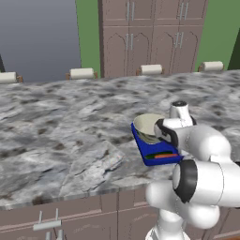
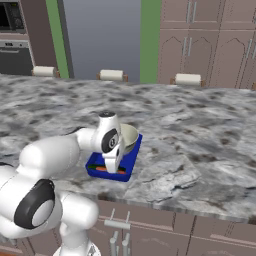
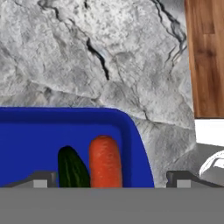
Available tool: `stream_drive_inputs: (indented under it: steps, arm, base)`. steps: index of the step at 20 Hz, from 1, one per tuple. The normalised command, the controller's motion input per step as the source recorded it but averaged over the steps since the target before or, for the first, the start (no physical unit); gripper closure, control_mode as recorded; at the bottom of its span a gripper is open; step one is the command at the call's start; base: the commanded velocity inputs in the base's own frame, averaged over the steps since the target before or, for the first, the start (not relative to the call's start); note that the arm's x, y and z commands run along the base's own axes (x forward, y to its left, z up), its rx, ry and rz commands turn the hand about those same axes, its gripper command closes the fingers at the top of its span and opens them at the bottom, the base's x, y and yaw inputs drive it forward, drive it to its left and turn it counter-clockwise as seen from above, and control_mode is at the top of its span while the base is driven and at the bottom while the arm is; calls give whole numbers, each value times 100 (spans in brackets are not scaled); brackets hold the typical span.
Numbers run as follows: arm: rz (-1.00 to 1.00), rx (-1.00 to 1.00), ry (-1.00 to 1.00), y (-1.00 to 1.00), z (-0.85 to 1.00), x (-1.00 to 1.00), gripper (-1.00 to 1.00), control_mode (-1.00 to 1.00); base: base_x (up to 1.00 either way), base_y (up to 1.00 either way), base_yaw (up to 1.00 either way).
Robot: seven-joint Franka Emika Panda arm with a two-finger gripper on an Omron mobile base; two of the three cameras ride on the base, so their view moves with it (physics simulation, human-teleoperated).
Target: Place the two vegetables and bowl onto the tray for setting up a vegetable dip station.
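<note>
Two vegetables lying side by side on the blue tray: orange carrot just at 3 o'clock of the dark green vegetable, touching or nearly so. Round cream bowl sitting on the tray too, at the far end, about 12 o'clock from the vegetables. Tray resting on the grey marbled counter, close to its front edge. End effector hanging over the tray, fingertips spread wide apart, pinching nothing.
</note>
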Motion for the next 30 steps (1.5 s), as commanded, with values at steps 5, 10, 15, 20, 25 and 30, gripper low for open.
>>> stream_drive_inputs:
  steps: [5,10,15,20,25,30]
  arm:
    - [22,0,3,7,28,-28,-100,-100]
    - [32,0,6,24,24,-30,-100,-100]
    - [33,1,2,27,21,-30,-100,-100]
    - [38,0,0,26,19,-34,-100,-100]
    - [43,0,0,25,15,-38,-100,-100]
    - [43,0,-3,24,12,-39,-100,-100]
  base:
    - [0,0,0]
    - [0,0,0]
    - [0,0,0]
    - [0,0,0]
    - [0,0,0]
    - [0,0,0]
